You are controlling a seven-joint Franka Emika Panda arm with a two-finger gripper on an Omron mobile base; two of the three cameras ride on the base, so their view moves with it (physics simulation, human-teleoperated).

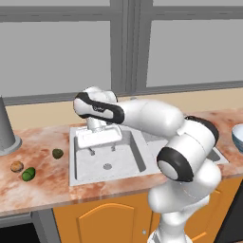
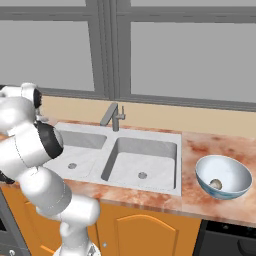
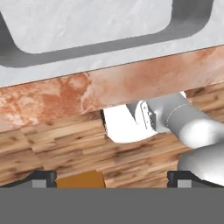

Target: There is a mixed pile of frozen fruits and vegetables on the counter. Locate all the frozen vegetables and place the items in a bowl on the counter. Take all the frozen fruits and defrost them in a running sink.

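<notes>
Mushroom [image 2: 215, 184] lies inside bowl [image 2: 223, 176] on counter [image 2: 200, 147], right of sink [image 2: 142, 160]. Olive ball [image 1: 57, 153], orange-tan ball [image 1: 17, 166], green oblong [image 1: 28, 174] on counter left of sink. Claw [image 1: 102, 150] hangs over left basin, fingers [image 1: 91, 151] apart, empty

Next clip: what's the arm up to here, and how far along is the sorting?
The gripper hangs open over the left basin of the sink, holding nothing. The mushroom already lies in the bowl on the counter right of the sink. Three pieces remain on the counter left of the sink: the dark olive ball, the orange-tan ball and the bright green oblong. No water shows at the faucet.
</notes>
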